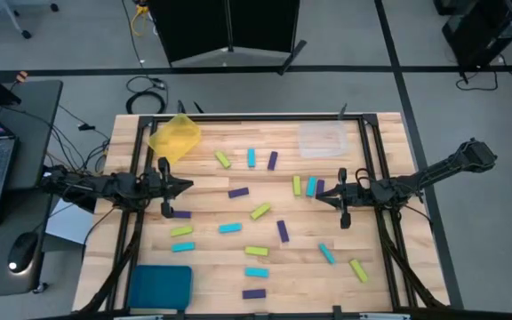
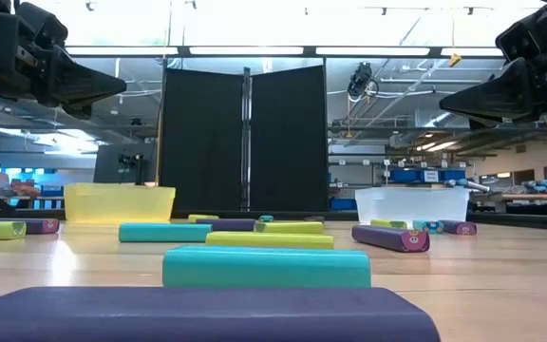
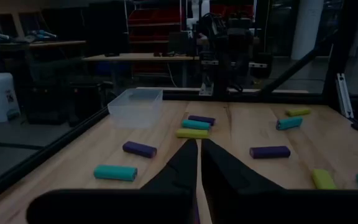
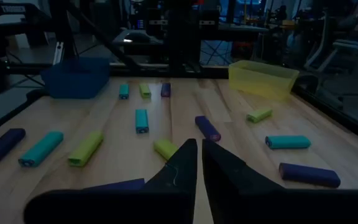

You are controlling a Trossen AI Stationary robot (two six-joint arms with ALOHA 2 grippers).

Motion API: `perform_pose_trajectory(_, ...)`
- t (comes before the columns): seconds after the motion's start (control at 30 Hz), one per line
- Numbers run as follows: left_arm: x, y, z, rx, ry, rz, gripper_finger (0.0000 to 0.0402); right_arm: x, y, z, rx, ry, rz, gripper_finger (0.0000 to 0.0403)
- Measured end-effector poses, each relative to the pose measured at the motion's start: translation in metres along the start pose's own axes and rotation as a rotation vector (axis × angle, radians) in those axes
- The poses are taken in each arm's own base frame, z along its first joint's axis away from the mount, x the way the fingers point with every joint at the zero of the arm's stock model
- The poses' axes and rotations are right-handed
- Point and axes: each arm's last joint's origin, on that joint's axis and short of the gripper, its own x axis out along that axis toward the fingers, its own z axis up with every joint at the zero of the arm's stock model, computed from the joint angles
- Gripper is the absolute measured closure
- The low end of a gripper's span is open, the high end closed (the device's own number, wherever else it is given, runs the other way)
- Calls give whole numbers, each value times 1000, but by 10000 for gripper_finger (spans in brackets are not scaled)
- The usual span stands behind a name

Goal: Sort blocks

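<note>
The blocks [image 1: 257, 213] lay scattered flat over the middle of the wooden table [image 1: 380, 267], in yellow-green, cyan and dark purple, and none was inside a tray. Taking the table centre as the middle of a clock in the high view, three blocks lay in a row near 12 o'clock: a yellow-green one [image 1: 223, 160], a cyan one [image 1: 251, 158] and a purple one [image 1: 272, 161]. Near 2 o'clock, a yellow-green block [image 1: 297, 185], a cyan block [image 1: 310, 186] and a purple block beside it were grouped close together. At 6 o'clock a purple block [image 1: 254, 293] lay near the table edge, with a cyan block [image 1: 257, 273] just above it. At 4 o'clock a yellow-green block [image 1: 358, 270] lay tilted, with a cyan one [image 1: 326, 254] near it.

The yellow tray [image 1: 175, 136] stood at 11 o'clock, the clear tray [image 1: 324, 139] at 1 o'clock and the blue tray [image 1: 160, 286] at 7 o'clock.

The left gripper [image 1: 188, 186] hung above the table at 9 o'clock, clenched and grasping nothing. The right gripper [image 1: 319, 197] hung at 3 o'clock, just beside the group of three blocks, also clenched and holding nothing. In the low view both grippers were clearly above the table surface.
</note>
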Motion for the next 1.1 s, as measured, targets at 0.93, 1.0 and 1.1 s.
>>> perform_pose_trajectory(0.93,-6,1,39,-487,-376,-147,371,0,-3,4,-65,-34,-77,366)
perform_pose_trajectory(1.0,-4,-4,40,-484,-363,-268,371,0,-7,11,-47,-102,-156,366)
perform_pose_trajectory(1.1,-2,-10,40,-466,-331,-419,371,-2,-10,26,72,-260,-172,366)
